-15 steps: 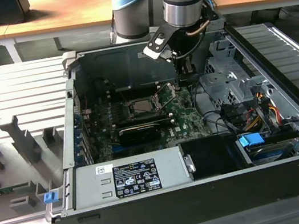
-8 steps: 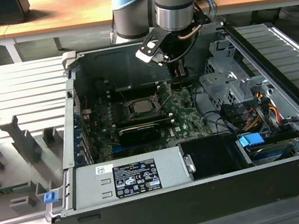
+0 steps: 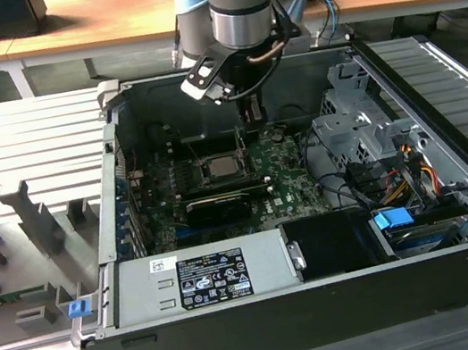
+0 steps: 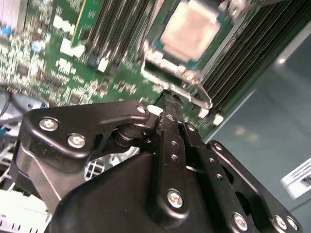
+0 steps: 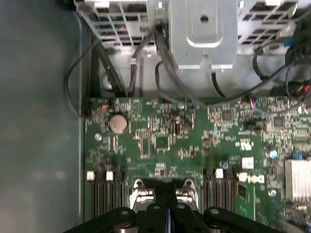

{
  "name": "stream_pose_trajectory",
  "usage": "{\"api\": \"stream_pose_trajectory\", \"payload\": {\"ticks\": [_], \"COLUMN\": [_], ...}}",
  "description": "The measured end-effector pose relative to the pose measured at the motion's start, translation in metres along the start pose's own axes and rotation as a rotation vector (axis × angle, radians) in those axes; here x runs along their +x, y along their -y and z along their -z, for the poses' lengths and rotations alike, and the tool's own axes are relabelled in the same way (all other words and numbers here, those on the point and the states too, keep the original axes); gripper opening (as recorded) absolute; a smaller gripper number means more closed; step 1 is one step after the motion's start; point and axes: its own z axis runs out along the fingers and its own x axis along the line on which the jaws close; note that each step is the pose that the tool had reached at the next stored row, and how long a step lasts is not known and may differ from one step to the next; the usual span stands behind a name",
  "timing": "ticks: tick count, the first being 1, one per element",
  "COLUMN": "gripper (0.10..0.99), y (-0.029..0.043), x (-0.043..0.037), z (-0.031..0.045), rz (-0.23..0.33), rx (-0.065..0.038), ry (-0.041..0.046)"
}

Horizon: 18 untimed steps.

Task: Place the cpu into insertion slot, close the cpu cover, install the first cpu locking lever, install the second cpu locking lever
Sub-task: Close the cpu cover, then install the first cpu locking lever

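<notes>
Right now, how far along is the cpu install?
Done: the cpu sits in the slot, beige top up. In hand: nothing. The shut claw hangs at the slot's edge, its tip close to a silver lever end. Left: these views do not settle whether the cover is down or either lever is latched.

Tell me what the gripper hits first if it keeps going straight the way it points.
Probably the metal edging of the insertion slot, beside the seated cpu; the gripper aims at that rim in the second wrist view. Depth is unclear, so the board beside it is possible.
</notes>
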Motion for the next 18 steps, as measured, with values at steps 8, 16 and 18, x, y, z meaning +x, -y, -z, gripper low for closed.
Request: {"api": "stream_pose_trajectory", "payload": {"ticks": [8,16,18], "gripper": [0.106,0.106,0.106], "y": [0.037,0.0435,0.0452], "x": [-0.0006,-0.0009,-0.0008], "z": [-0.0176,-0.0246,-0.0246], "rz": [0.008,0.026,0.026], "rx": [-0.005,-0.005,-0.007], "ry": [-0.0008,-0.0037,-0.0036]}}
